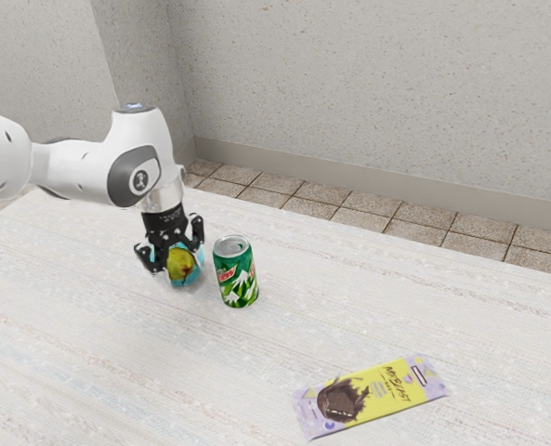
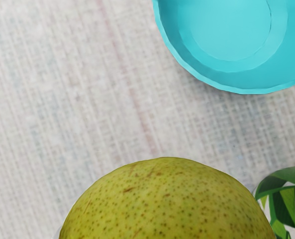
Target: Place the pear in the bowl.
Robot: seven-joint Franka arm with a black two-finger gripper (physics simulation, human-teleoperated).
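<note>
The black pincer point(image 1: 177, 261) is clamped on the pear point(image 2: 167, 204), one finger on each side. The pear hangs up in the air, near the blue bowl point(image 2: 222, 74) but off to one side of it, not over it. In the wrist view, a strip of table point(image 2: 122, 109) shows between the pear and the bowl's rim. I can't tell which way the pear's long side points.

The green can point(image 1: 237, 274) stands near the bowl, on its side toward the exterior view's right. The candy bar point(image 1: 373, 396) lies well apart from the bowl.

I think the pear should go sideways until it is over the bowl, then down. Going down too soon could bump the bowl's rim.
</note>
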